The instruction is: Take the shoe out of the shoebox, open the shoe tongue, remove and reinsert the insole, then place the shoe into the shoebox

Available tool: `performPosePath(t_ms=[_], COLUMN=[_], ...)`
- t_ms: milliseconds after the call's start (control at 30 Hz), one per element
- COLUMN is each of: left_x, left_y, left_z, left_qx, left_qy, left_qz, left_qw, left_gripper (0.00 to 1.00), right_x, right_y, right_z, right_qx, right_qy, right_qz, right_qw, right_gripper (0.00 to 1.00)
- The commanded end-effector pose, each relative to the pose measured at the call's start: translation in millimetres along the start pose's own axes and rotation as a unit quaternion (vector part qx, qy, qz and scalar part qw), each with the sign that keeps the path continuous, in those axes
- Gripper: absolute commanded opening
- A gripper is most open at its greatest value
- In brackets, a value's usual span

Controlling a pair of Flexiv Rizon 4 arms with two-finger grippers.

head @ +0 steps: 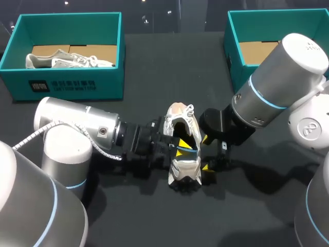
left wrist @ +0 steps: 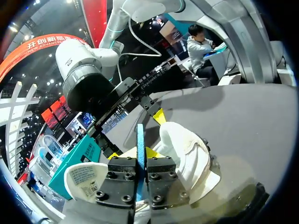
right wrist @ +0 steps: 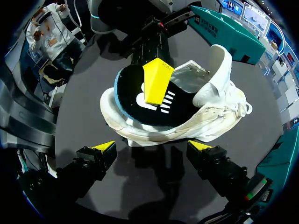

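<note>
Left pincer [head: 180,147] is clamped on the flat black insole [right wrist: 154,109] with a blue edge, which is partly lifted out of the white laced shoe [head: 185,172].

The wide dark tabletop [head: 154,62] has a teal cardboard shoebox [head: 67,85] at the far left with a pale grey shoe [head: 67,60] inside, and a second teal shoebox [head: 235,56] at the far right. The white laced shoe rests in the middle of the tabletop, outside both boxes, between the two pincers. The left pincer squeezes the insole from both sides. The right pincer [right wrist: 152,148] sits just beside the shoe with its yellow-tipped fingers wide apart.
</note>
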State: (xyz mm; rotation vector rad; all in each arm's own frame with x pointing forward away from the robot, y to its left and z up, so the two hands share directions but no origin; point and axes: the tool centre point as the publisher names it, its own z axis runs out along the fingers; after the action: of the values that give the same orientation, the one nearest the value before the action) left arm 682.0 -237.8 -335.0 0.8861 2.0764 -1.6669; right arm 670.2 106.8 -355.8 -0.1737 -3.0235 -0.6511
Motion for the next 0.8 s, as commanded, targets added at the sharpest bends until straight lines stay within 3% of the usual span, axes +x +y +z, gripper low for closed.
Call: performPosePath(t_ms=[33,233,300,433,633,700,733,800], left_x=[-4.8,-5.1,-5.6,-7.1,-4.9,-4.1,-3.6,-3.4], left_y=[14.0,21.3,15.2,2.9,-11.9,-13.8,-13.9,-12.1], left_z=[12.5,10.5,6.4,-3.0,-12.5,-12.1,-10.7,-5.7], left_qx=[-0.01,-0.023,-0.023,-0.016,-0.011,-0.006,-0.005,-0.003], left_qy=[0.006,0.004,0.003,-0.006,-0.011,-0.007,-0.004,-0.001], left_qz=[0.002,-0.01,-0.013,-0.02,-0.032,-0.035,-0.034,-0.033], left_qw=[1.0,1.0,1.0,1.0,0.999,0.999,0.999,0.999], left_gripper=[0.0,0.0,0.33,0.46,0.49,0.63,0.65,0.42], right_x=[0.9,0.9,0.9,0.9,0.9,0.9,0.9,0.9], right_y=[0.2,0.2,0.2,0.2,0.2,0.2,0.2,0.2], right_z=[0.4,0.4,0.4,0.4,0.4,0.4,0.4,0.4], right_qx=[0.001,0.001,0.001,0.001,0.001,0.001,0.001,0.001], right_qy=[-0.001,-0.001,-0.001,-0.001,-0.001,-0.001,-0.001,-0.001], right_qz=[0.0,0.0,0.0,0.0,0.0,0.0,0.0,0.0], right_qw=[1.0,1.0,1.0,1.0,1.0,1.0,1.0,1.0], right_gripper=[1.0,1.0,1.0,1.0,1.0,1.0,1.0,1.0])
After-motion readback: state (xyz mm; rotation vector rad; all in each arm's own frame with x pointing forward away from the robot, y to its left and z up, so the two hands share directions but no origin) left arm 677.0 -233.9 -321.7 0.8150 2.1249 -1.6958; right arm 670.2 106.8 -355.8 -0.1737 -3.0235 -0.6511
